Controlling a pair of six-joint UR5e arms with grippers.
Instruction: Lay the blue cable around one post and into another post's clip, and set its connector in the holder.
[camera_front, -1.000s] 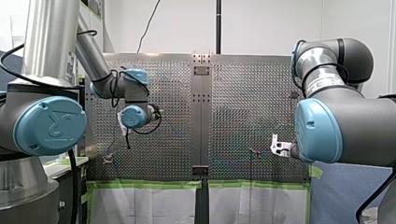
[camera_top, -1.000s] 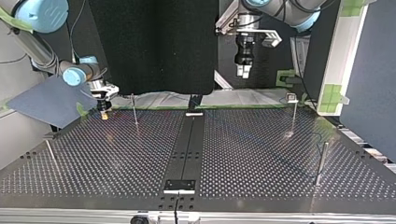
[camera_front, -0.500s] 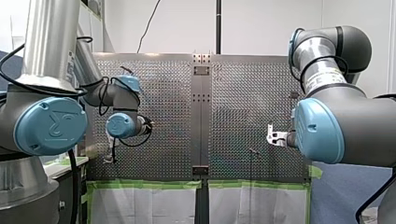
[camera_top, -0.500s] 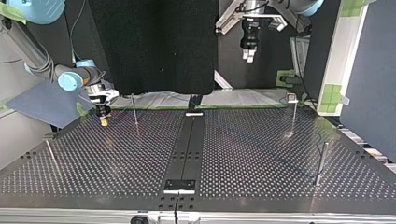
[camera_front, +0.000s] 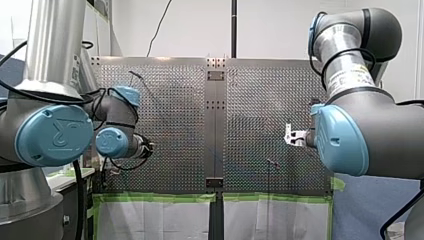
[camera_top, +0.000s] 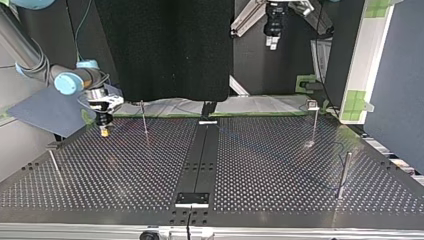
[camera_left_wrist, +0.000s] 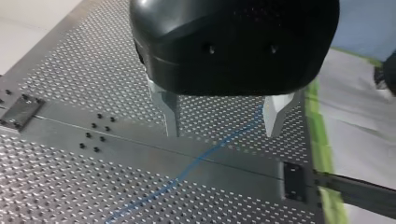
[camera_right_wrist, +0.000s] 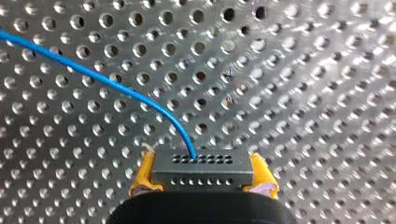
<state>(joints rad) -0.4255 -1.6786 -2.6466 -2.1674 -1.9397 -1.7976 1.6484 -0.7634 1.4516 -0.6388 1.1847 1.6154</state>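
Note:
In the right wrist view my right gripper (camera_right_wrist: 202, 183) is shut on a small grey connector (camera_right_wrist: 202, 168), held between its yellow pads (camera_right_wrist: 141, 175) close above the perforated table. The blue cable (camera_right_wrist: 116, 86) leaves the connector's face and curves away over the holes. At the top view's left, that gripper (camera_top: 104, 131) hangs low by the table's far edge, beside a thin post (camera_top: 144, 120). My left gripper (camera_top: 272, 42) is high at the back, open; its metal fingers (camera_left_wrist: 170, 114) stand wide apart above the cable (camera_left_wrist: 205, 156), which crosses the table's middle strip.
Further posts stand at the top view's left front (camera_top: 55, 165) and right (camera_top: 343, 172), and one topped with a small clip (camera_top: 313, 106) at the far right. A dark centre strip (camera_top: 200, 155) carries small plates (camera_top: 192, 199). Green tape edges the table's far side.
My left gripper has risen and drawn back from the table, still open. My right gripper has carried the connector a little toward the top view's left and nearer its front.

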